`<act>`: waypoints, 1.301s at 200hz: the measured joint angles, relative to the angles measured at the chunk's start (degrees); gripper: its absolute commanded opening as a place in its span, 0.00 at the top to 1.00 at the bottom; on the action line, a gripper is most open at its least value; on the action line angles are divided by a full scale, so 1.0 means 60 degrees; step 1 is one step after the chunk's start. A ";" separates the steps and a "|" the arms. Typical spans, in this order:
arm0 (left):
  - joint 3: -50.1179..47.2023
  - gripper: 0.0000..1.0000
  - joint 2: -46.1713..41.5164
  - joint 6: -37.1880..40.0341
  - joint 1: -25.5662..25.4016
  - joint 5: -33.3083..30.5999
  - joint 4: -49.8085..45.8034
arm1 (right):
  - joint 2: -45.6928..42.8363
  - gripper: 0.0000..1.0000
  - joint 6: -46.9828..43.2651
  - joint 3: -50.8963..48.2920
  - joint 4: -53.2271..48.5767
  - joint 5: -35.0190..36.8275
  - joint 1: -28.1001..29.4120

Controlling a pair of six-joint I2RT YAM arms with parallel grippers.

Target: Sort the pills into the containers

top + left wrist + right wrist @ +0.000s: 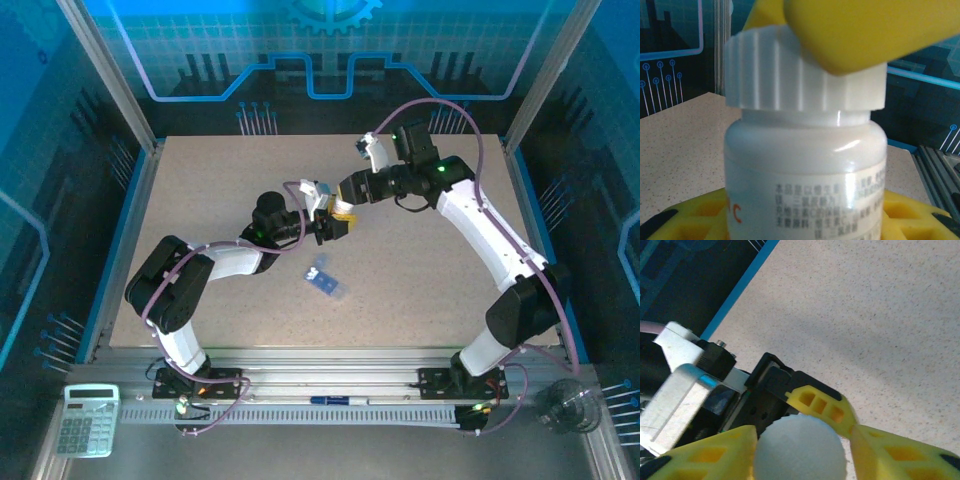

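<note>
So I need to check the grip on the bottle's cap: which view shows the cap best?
Left wrist: the ribbed cap side-on, a yellow finger against it. Right wrist sees its top between fingers; top external, barely.

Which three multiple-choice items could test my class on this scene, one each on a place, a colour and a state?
1. Where does the flat translucent blue plastic pill box lie?
A. On the speckled beige table, nearer the arm bases than the grippers
B. Against the table's far edge
C. In the table's far left corner

2. What colour is the ribbed plastic cap?
A. Blue
B. White
C. Black

3. What is the state of the white plastic bottle?
A. Lying uncapped on the table
B. Capped, held in the left gripper, with the right gripper closing around the cap
C. Standing alone, uncapped

Answers:
1 A: the top view shows it mid-table, on the near side of the grippers.
2 B: the left wrist view shows it white.
3 B: both wrist views show yellow fingers on bottle and cap.
</note>
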 measured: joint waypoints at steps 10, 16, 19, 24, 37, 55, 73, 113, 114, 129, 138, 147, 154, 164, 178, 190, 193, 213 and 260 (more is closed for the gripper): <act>0.0000 1.00 0.0000 0.0000 0.0004 0.0000 -0.0007 | 0.0000 0.57 0.0007 0.0000 0.0007 0.0011 0.0025; 0.0000 1.00 0.0000 0.0000 0.0004 0.0000 -0.0022 | 0.0000 0.58 0.0058 -0.0004 0.0011 0.0040 0.0033; 0.0000 1.00 0.0000 0.0000 0.0004 0.0000 -0.0029 | 0.0000 0.59 0.0073 -0.0015 0.0029 0.0040 0.0033; 0.0000 1.00 0.0000 0.0000 0.0004 0.0000 -0.0044 | -0.0004 0.61 0.0098 -0.0040 0.0055 0.0066 0.0033; 0.0000 1.00 0.0000 0.0000 0.0004 0.0000 -0.0153 | -0.0073 0.63 0.0317 -0.0233 0.0222 0.0193 0.0047; 0.0000 1.00 0.0004 0.0004 0.0004 0.0011 -0.0353 | -0.0324 0.64 0.0860 -0.0692 0.0608 0.0674 0.0204; 0.0000 1.00 0.0004 0.0004 0.0000 0.0091 -0.0506 | -0.0743 0.64 0.1690 -0.1311 0.1191 0.1581 0.0521; 0.0000 1.00 0.0033 0.0007 0.0000 0.0189 -0.0612 | -0.1603 0.59 0.3563 -0.2747 0.2772 0.3326 0.1133; 0.0000 1.00 0.0033 0.0007 0.0000 0.0186 -0.0612 | -0.1606 0.59 0.3581 -0.2758 0.2794 0.3348 0.1140; 0.0000 1.00 0.0055 0.0000 0.0004 0.0178 -0.0652 | -0.1628 0.55 0.3949 -0.2885 0.2998 0.3588 0.1209; 0.0000 1.00 0.0076 0.0000 0.0004 0.0175 -0.0652 | -0.1625 0.51 0.4087 -0.2885 0.2980 0.3636 0.1220; 0.0000 1.00 0.0076 0.0000 0.0000 0.0175 -0.0641 | -0.1625 0.45 0.4146 -0.2881 0.2951 0.3621 0.1220; 0.0004 1.00 0.0076 0.0000 0.0000 0.0164 -0.0535 | -0.1625 0.40 0.4178 -0.2881 0.2874 0.3552 0.1202; 0.0015 1.00 0.0076 0.0000 0.0000 0.0142 -0.0379 | -0.1625 0.33 0.4251 -0.2881 0.2725 0.3381 0.1166; 0.0018 1.00 0.0076 0.0000 0.0000 0.0135 -0.0229 | -0.1668 0.23 0.4211 -0.2881 0.2656 0.3049 0.0958; 0.0022 1.00 0.0076 0.0000 0.0000 0.0135 -0.0189 | -0.1792 0.20 0.3993 -0.2903 0.2659 0.2659 0.0678; 0.0022 1.00 0.0076 0.0000 0.0000 0.0135 -0.0186 | -0.1843 0.19 0.3974 -0.2907 0.2659 0.2524 0.0583; 0.0018 1.00 0.0076 0.0000 0.0000 0.0135 -0.0149 | -0.2204 0.16 0.3486 -0.2903 0.2779 0.1679 0.0000; 0.0022 1.00 0.0076 -0.0004 0.0000 0.0135 -0.0127 | -0.1643 0.20 0.1523 -0.1421 0.1912 0.0273 -0.0463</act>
